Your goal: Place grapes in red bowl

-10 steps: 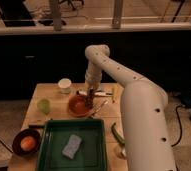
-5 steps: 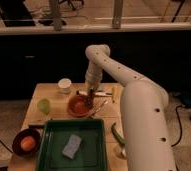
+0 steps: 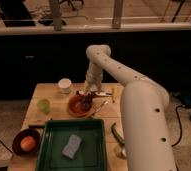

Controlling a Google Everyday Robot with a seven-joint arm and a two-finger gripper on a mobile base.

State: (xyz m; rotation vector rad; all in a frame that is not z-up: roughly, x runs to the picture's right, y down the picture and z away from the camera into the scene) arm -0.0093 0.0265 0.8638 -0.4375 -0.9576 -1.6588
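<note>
Your gripper (image 3: 89,93) hangs low over the far right side of the red bowl (image 3: 74,108), and it is open, not clamped on anything. A dark clump directly beneath it, inside the bowl, looks like the grapes (image 3: 86,102), so I judge the placing nearly done, with only lifting clear left. A white cup (image 3: 65,85) stands to its left, and a green tray (image 3: 91,150) lies below it in the view.

The gripper (image 3: 87,95) hangs over the right rear part of the central bowl (image 3: 74,108). Behind-left stands a cup (image 3: 65,85); in front lies a tray (image 3: 69,123) holding a sponge (image 3: 72,146), another bowl (image 3: 17,140) at its left.
</note>
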